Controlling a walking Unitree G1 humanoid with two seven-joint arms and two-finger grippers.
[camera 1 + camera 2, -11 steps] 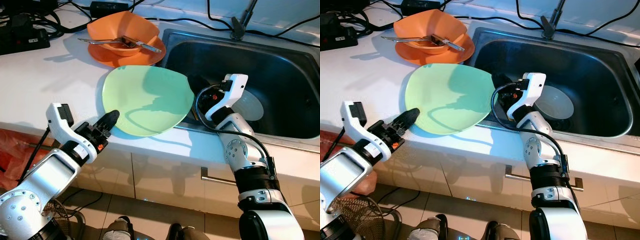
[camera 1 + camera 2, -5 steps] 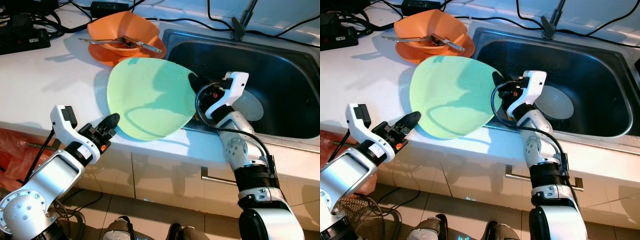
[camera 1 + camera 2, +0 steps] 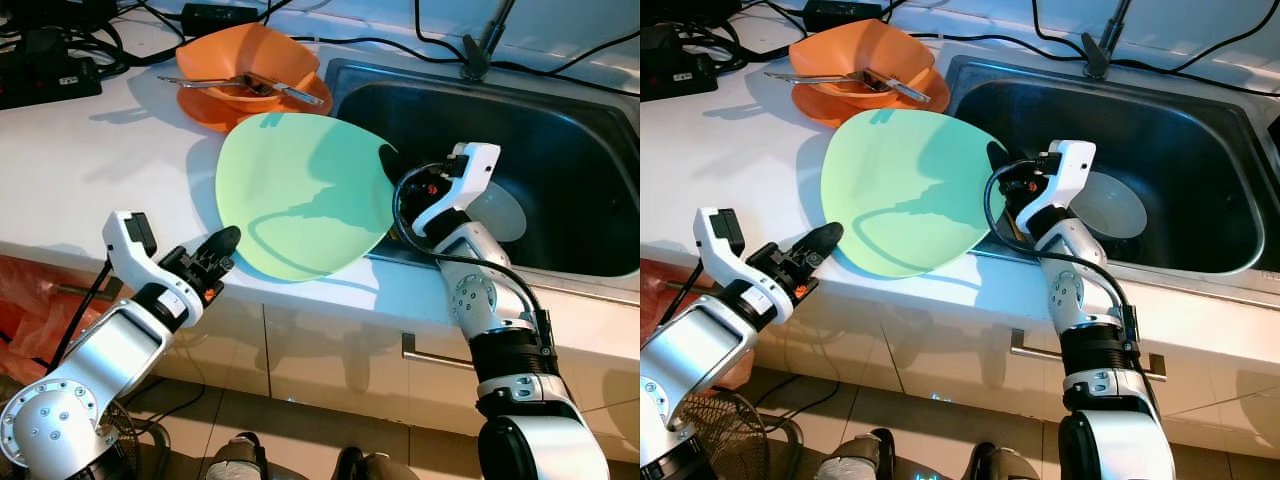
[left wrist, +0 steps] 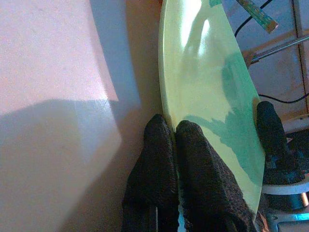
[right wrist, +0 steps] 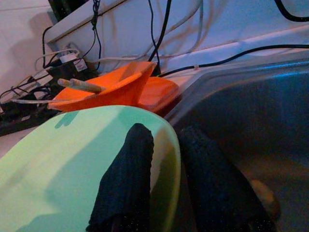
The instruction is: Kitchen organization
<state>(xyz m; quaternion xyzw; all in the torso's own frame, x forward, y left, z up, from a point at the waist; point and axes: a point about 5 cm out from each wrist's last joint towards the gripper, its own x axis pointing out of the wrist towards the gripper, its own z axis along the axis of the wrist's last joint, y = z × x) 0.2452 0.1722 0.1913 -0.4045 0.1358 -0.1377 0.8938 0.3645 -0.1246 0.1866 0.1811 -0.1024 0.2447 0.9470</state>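
Left eye view shows the green plate (image 3: 300, 195) tilted, its near-left edge down on the white counter (image 3: 90, 170) and its far-right edge raised over the rim of the sink (image 3: 560, 130), so it spans the gap between the two arms. The right gripper (image 5: 166, 159) has its jaws open around the plate's raised rim at the sink side, one finger on each side, while the left gripper (image 4: 169, 140) has its jaws nearly together astride the opposite low edge. Any lift toward the sink would, I judge, hinge on the right arm taking hold.
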